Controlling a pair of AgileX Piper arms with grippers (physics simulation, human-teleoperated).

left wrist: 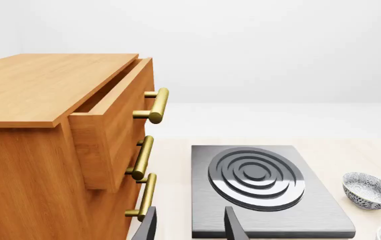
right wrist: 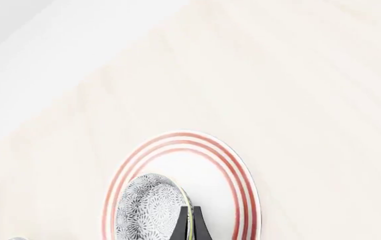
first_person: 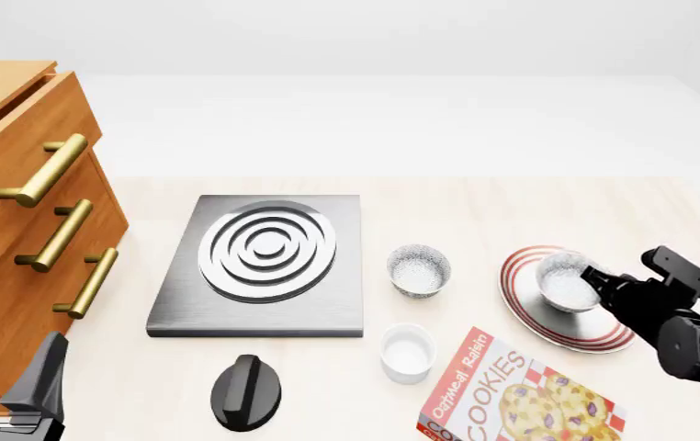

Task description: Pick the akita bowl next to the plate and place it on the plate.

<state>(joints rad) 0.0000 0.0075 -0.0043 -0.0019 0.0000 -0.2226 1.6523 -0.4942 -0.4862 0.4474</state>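
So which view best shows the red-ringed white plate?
The front view: the red-ringed white plate shows nearly whole, with the speckled bowl over it. The right wrist view crops its near edge; the left wrist view misses it.

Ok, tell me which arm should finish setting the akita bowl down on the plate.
Right. The right gripper is clamped on the akita bowl over the plate; the left gripper sits by the drawers, far across the table.
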